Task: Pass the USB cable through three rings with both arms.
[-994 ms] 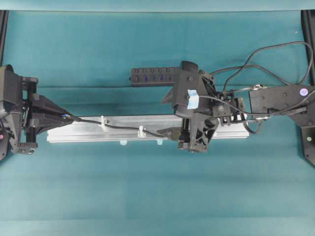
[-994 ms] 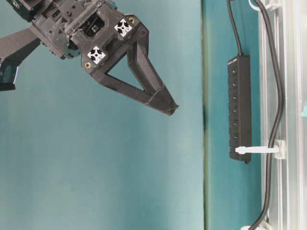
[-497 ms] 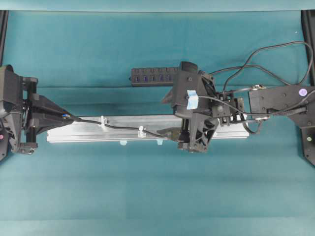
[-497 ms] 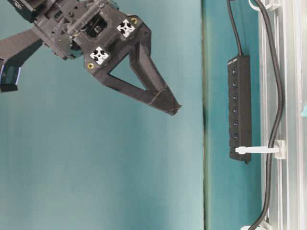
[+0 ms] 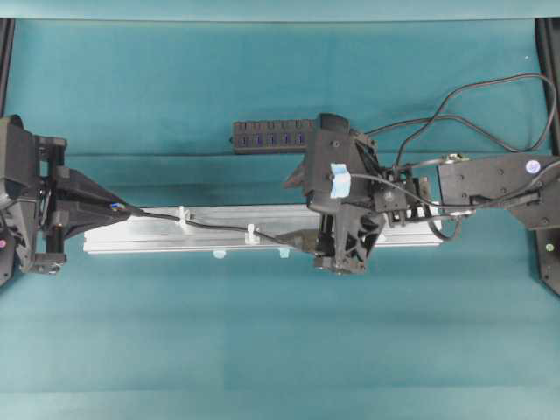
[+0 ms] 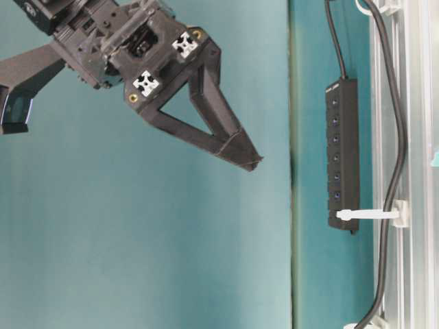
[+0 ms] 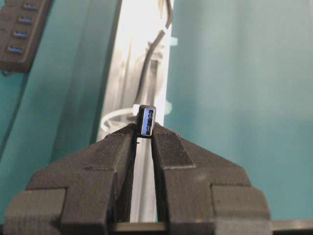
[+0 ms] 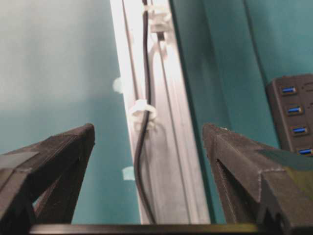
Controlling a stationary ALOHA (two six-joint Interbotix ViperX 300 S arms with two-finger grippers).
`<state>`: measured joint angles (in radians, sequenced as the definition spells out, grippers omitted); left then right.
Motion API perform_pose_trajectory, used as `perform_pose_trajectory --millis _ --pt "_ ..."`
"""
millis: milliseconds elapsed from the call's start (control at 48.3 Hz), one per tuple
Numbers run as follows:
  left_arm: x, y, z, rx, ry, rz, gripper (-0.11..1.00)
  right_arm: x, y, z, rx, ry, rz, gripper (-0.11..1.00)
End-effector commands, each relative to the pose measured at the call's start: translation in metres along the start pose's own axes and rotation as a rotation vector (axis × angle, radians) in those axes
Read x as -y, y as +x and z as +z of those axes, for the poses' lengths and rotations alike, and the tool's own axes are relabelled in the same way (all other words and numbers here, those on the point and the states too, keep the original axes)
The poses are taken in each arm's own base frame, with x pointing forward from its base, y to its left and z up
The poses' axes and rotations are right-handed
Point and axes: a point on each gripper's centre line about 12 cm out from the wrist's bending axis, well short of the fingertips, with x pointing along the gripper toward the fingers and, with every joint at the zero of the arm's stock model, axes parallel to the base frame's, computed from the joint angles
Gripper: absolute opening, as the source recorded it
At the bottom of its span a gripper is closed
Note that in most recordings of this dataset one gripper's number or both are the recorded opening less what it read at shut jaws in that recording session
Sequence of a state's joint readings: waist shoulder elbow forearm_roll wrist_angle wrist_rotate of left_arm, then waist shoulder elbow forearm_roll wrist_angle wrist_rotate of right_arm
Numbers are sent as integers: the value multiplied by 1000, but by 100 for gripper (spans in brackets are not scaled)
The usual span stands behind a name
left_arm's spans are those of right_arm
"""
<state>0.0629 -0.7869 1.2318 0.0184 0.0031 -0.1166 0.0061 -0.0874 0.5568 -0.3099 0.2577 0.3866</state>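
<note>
My left gripper (image 5: 129, 209) (image 7: 145, 132) sits at the left end of the silver rail (image 5: 157, 238), shut on the plug (image 7: 146, 121) of the USB cable (image 5: 219, 227). From there the black cable runs right along the rail through one whitish ring (image 5: 182, 219) and a second ring (image 5: 251, 233), then disappears under my right gripper (image 5: 304, 221). The right wrist view shows the right gripper (image 8: 149, 129) open wide above the rail, its fingers either side of the cable (image 8: 143, 73) and apart from it. The nearest ring (image 8: 142, 111) lies just ahead. A third ring is hidden in the overhead view.
A black multi-port hub bar (image 5: 271, 136) lies behind the rail, close to the right gripper. Loose black arm cables (image 5: 464, 96) loop at the back right. Small pale-blue tabs (image 5: 219, 254) stick out along the rail's front edge. Teal cloth covers the table.
My right gripper has shifted a little to the left along the rail and its jaws have narrowed slightly. The left gripper and the plug have not moved.
</note>
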Motion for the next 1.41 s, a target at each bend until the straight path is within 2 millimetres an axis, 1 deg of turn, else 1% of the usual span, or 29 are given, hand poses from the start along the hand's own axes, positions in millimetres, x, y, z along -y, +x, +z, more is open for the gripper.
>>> perform_pose_trajectory --millis 0,331,601,1388 --pt "1 0 9 24 6 -2 14 -2 -4 5 24 11 8 55" --pt "1 -4 11 41 11 -4 14 -3 -3 6 29 10 11 55" --pt "1 -4 8 14 12 -1 14 -3 -2 4 23 11 11 55" --pt "0 -4 8 17 6 2 14 -3 0 6 27 10 12 55"
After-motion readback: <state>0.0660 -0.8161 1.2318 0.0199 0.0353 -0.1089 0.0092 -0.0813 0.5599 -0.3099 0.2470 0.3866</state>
